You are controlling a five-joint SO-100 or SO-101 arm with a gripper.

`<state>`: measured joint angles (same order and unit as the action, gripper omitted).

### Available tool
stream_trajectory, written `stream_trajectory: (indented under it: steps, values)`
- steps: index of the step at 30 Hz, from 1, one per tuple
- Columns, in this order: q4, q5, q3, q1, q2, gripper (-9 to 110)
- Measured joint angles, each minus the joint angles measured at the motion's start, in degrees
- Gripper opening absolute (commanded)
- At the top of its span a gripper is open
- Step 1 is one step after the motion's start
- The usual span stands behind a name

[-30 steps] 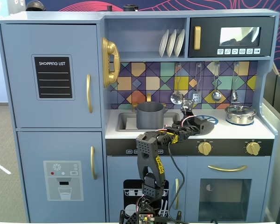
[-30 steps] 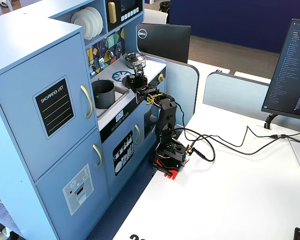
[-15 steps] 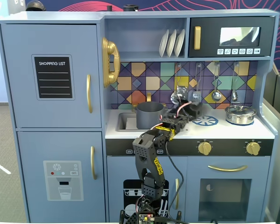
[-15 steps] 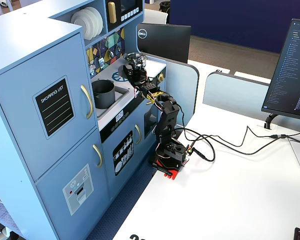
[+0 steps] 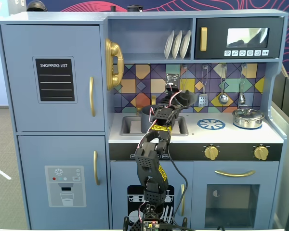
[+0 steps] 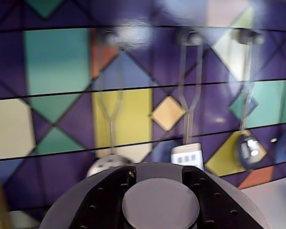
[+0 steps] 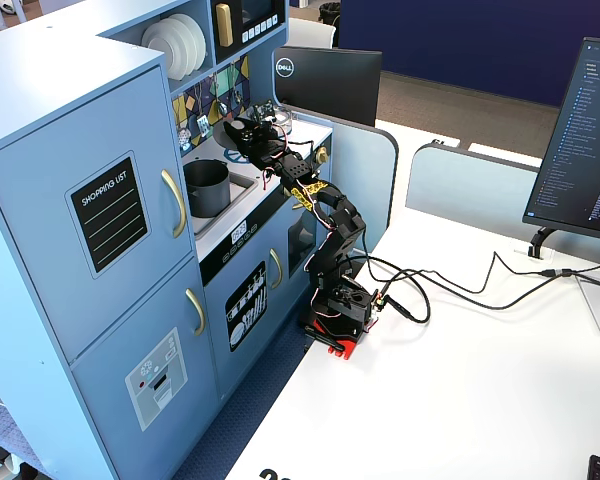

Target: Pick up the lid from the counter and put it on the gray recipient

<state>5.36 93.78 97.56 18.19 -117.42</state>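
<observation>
Two fingers of the hand clamp the lid by its knob; light, stiff, possibly slippery.

A blue toy kitchen fills a fixed view, its upper left door carrying a black "SHOPPING LIST" board beside a gold handle. Three white plates stand on edge on the open shelf, next to a black microwave. Metal utensils hang before the multicoloured tiled backsplash. A shiny silver lidded pot sits at the counter's right end, near a printed blue burner. Two gold knobs front the stove. On the white desk in another fixed view, cables run toward a monitor.
</observation>
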Motion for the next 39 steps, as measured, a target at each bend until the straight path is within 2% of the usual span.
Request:
stream_trajectory:
  steps: [7,17,39]
  values:
    - [4.48,-0.35,-0.18,-5.54,-0.97,0]
    - [4.48,-0.88,-0.18,-11.51,-0.97,0]
    - [1.67,-0.7,-0.09,-15.03,2.99,0]
